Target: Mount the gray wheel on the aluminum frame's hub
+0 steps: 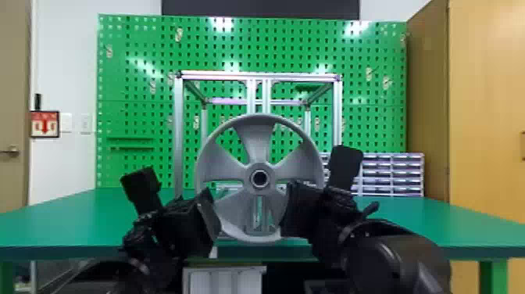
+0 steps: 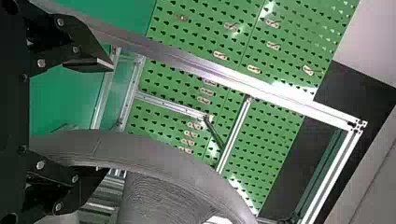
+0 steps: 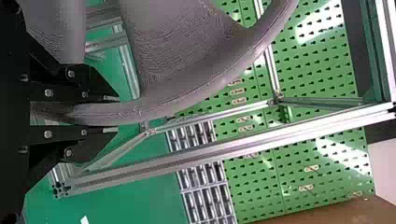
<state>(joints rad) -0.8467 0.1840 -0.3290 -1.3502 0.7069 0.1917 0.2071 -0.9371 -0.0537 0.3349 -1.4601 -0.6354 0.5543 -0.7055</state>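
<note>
The gray wheel (image 1: pixel 257 140) stands upright before the aluminum frame (image 1: pixel 258 75), over the middle of the worktop's near edge; its finely ridged surface suggests stiff printed plastic, probably light for its breadth, though thin spokes could crack if forced; the rim is the sensible hold, taken on opposite sides, leaving the central bore free; the right pincer (image 3: pixel 116 114) is closed on that rim, while the left pincer (image 2: pixel 108 120) is spread wide, the rim passing between its fingers; the worktop (image 1: pixel 70 219) is smooth green, backed by a green pegboard (image 1: pixel 136 117), with small-parts drawers (image 1: pixel 392 176) towards its far right corner.
</note>
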